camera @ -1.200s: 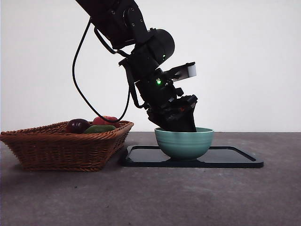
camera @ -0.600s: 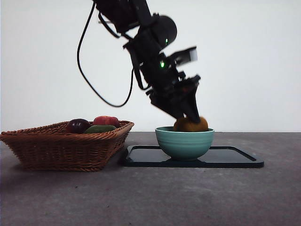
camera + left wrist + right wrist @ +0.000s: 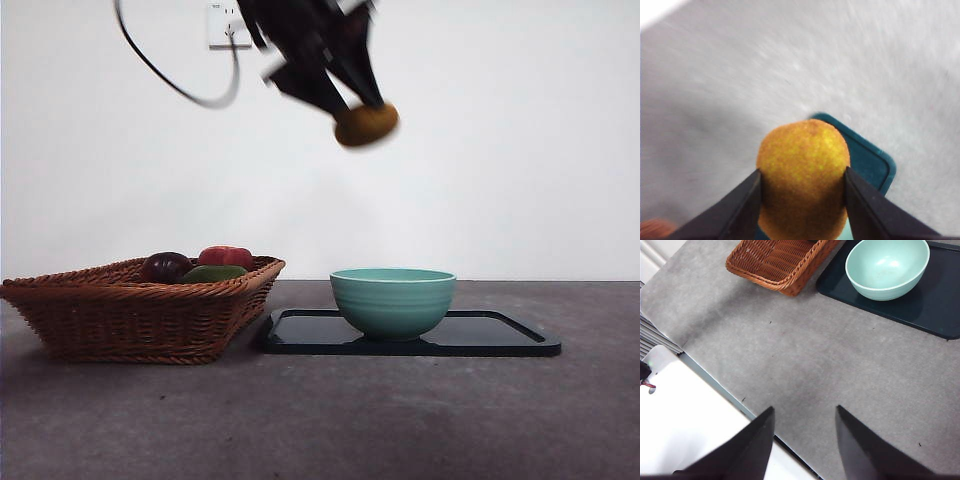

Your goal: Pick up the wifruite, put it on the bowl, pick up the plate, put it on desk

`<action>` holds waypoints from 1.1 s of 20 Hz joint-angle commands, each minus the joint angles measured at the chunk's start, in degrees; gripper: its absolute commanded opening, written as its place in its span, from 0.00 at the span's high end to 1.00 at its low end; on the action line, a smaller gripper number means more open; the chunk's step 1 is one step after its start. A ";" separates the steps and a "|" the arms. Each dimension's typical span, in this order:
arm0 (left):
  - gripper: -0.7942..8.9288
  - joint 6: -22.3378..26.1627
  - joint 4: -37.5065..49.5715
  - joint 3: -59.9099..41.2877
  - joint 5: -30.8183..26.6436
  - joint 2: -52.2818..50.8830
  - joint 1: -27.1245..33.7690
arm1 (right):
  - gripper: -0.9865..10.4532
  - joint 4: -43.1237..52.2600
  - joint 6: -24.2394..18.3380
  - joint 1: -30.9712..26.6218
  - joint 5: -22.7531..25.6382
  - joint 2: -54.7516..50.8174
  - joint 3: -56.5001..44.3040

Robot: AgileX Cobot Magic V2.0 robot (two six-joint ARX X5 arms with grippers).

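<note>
My left gripper [image 3: 352, 104] hangs high above the table, blurred, shut on the brownish-orange wifruite [image 3: 366, 124]. In the left wrist view the wifruite [image 3: 802, 175] sits squeezed between both black jaws of that gripper [image 3: 802, 172], with a corner of the dark plate [image 3: 871, 161] far below. The mint-teal bowl [image 3: 392, 300] stands empty on the flat dark plate [image 3: 505, 338], well beneath the fruit. From the right wrist the bowl [image 3: 887, 267] and plate [image 3: 940, 307] lie far off. My right gripper [image 3: 805, 410] is open over the desk's [image 3: 840, 365] near edge.
A wicker basket [image 3: 140, 312] stands left of the plate, close to its corner. It holds a dark purple fruit [image 3: 165, 267], a red one [image 3: 226, 256] and a green one [image 3: 212, 273]. The basket [image 3: 780, 262] also shows from the right wrist. Grey desk [image 3: 400, 420] spreads in front.
The left gripper has lifted out of the bowl and climbed steeply, carrying the wifruite with it. The bowl now stands empty. Bowl, plate and basket have not shifted.
</note>
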 commanded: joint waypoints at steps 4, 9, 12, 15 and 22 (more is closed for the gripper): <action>0.77 -2.08 -5.99 2.23 -0.20 -13.94 3.76 | 0.74 0.37 -0.02 0.28 -0.11 0.09 0.44; 0.77 -4.42 -17.51 2.23 -0.44 -25.59 7.32 | 0.74 0.37 -0.85 0.28 -0.11 0.09 0.46; 0.77 -5.05 -24.13 1.95 -1.18 -31.36 8.04 | 0.74 0.39 -1.18 0.28 -0.13 0.09 0.48; 0.77 -5.29 -27.21 -1.33 -5.07 -35.30 8.04 | 0.74 0.42 -1.20 0.28 -0.13 0.09 0.48; 0.77 -8.20 -12.00 -31.17 -5.40 -45.05 9.55 | 0.74 0.50 -1.25 0.28 -0.13 0.07 0.48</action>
